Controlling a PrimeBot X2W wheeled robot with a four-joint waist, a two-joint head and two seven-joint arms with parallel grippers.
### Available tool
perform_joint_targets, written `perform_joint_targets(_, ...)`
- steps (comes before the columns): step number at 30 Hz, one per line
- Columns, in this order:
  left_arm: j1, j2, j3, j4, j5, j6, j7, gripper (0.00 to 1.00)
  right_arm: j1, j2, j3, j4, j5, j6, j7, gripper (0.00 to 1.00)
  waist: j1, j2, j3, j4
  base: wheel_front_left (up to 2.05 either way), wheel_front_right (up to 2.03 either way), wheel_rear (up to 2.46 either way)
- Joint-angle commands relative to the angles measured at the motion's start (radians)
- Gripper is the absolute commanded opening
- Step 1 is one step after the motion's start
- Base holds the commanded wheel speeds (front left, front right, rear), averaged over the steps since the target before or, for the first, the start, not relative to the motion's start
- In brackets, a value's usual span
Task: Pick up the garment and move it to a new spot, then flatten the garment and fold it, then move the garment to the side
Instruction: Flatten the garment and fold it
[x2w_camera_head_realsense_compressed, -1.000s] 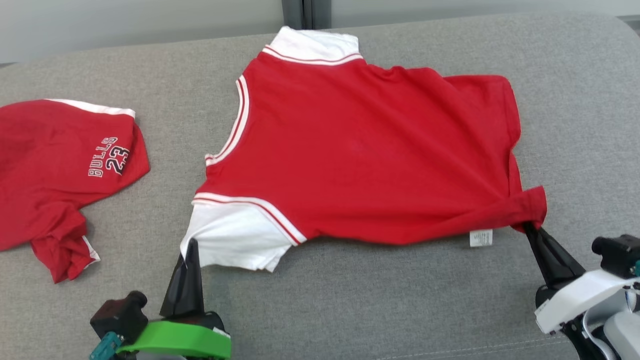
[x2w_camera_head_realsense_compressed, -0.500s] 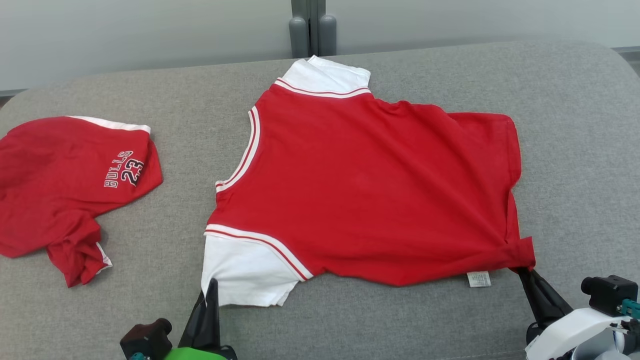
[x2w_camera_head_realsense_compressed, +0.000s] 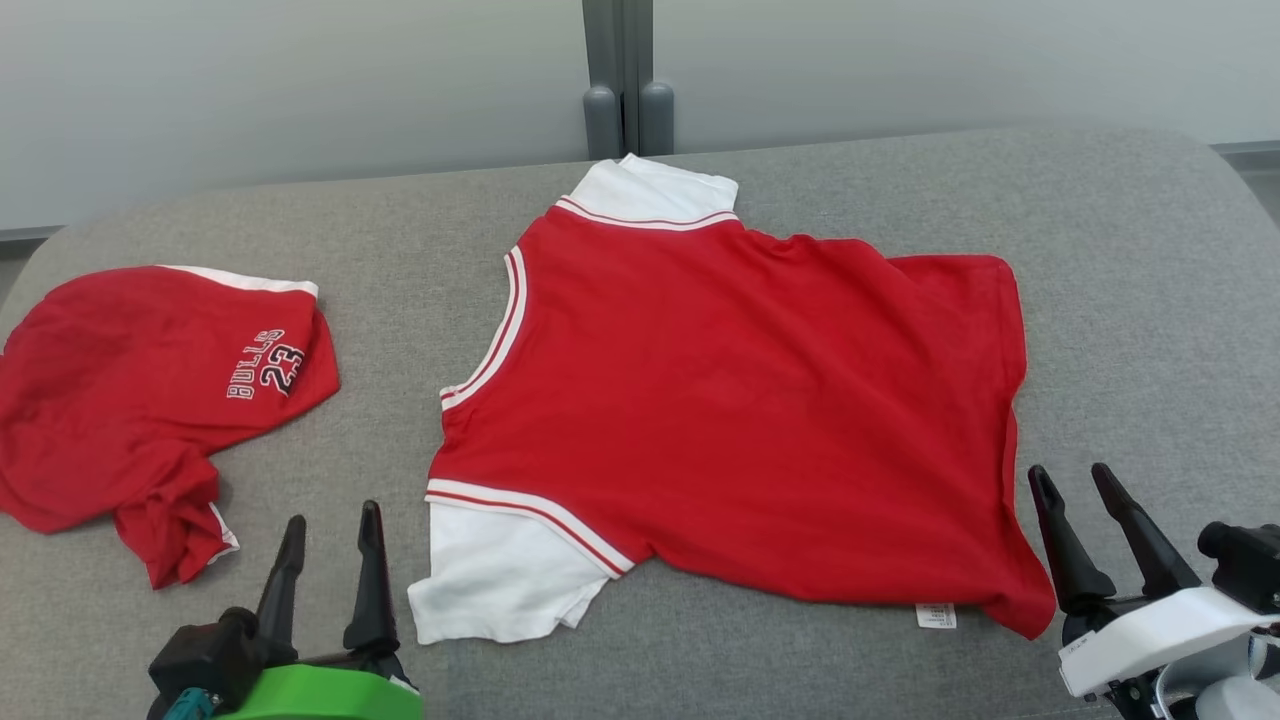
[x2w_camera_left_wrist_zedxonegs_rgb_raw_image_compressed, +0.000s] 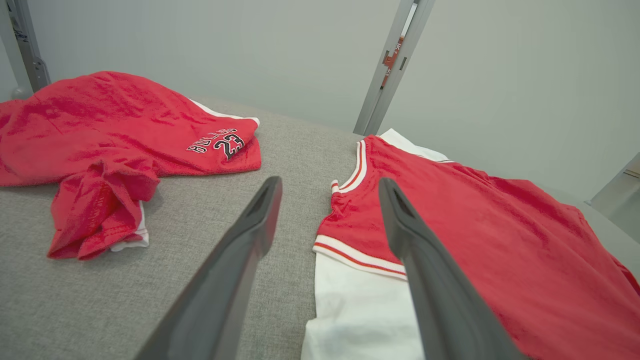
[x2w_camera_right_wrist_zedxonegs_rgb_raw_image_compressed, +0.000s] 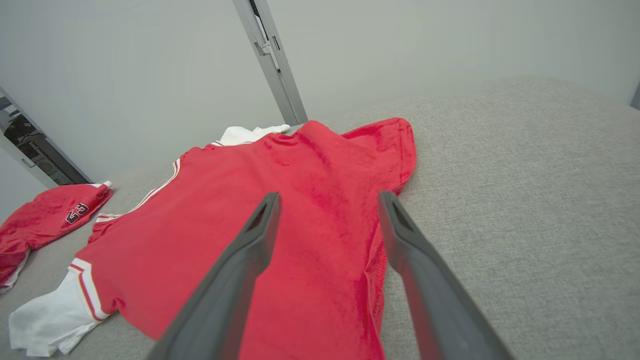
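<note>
The red and white shirt (x2w_camera_head_realsense_compressed: 740, 400) lies spread flat in the middle of the grey cushion (x2w_camera_head_realsense_compressed: 1150, 300). The left gripper (x2w_camera_head_realsense_compressed: 332, 513) sits just beside its white sleeve (x2w_camera_head_realsense_compressed: 500, 580) with its fingers apart and nothing in them, and the right gripper (x2w_camera_head_realsense_compressed: 1069, 470) sits by its bottom corner, fingers apart and empty too. A second red shirt (x2w_camera_head_realsense_compressed: 130, 390) lies bunched up off to the left
</note>
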Motion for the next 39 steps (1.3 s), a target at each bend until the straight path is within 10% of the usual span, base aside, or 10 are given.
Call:
perform_joint_targets(1, -0.011, 0.002, 0.015, -0.014, 0.025, -0.003, 0.000, 1.00, 0.025, 0.006, -0.021, -0.009, -0.016, -0.002, -0.003, 1.00, 0.0001, 0.0000, -0.012, 0.002, 0.00, 0.00, 0.00)
perform_joint_targets(28, -0.005, 0.003, 0.078, -0.079, 0.203, -0.030, 0.000, 1.00, -0.097, 0.044, -0.004, 0.313, -0.134, -0.001, 0.115, 1.00, 0.0001, 0.0000, 0.007, 0.089, 0.00, 0.00, 0.00)
perform_joint_targets(30, -0.004, 0.002, 0.078, -0.079, 0.200, -0.028, 0.000, 1.00, -0.100, 0.046, -0.002, 0.337, -0.127, -0.001, 0.109, 0.82, 0.0001, 0.0000, 0.010, 0.097, 0.00, 0.00, 0.00)
perform_joint_targets(31, -0.002, 0.002, 0.081, -0.079, 0.198, -0.027, 0.000, 1.00, -0.101, 0.048, 0.002, 0.346, -0.121, -0.001, 0.106, 0.38, 0.0001, 0.0000, 0.012, 0.099, 0.00, 0.00, 0.00)
perform_joint_targets(33, 0.003, 0.002, 0.083, -0.080, 0.195, -0.025, 0.000, 1.00, -0.104, 0.047, 0.009, 0.359, -0.115, -0.001, 0.098, 0.00, 0.0001, 0.0000, 0.015, 0.102, 0.00, 0.00, 0.00)
perform_joint_targets(39, 0.006, 0.002, 0.075, -0.077, 0.185, -0.016, 0.000, 1.00, -0.138, 0.036, 0.028, 0.366, -0.100, -0.001, 0.055, 0.00, 0.0001, 0.0000, 0.017, 0.100, 0.00, 0.00, 0.00)
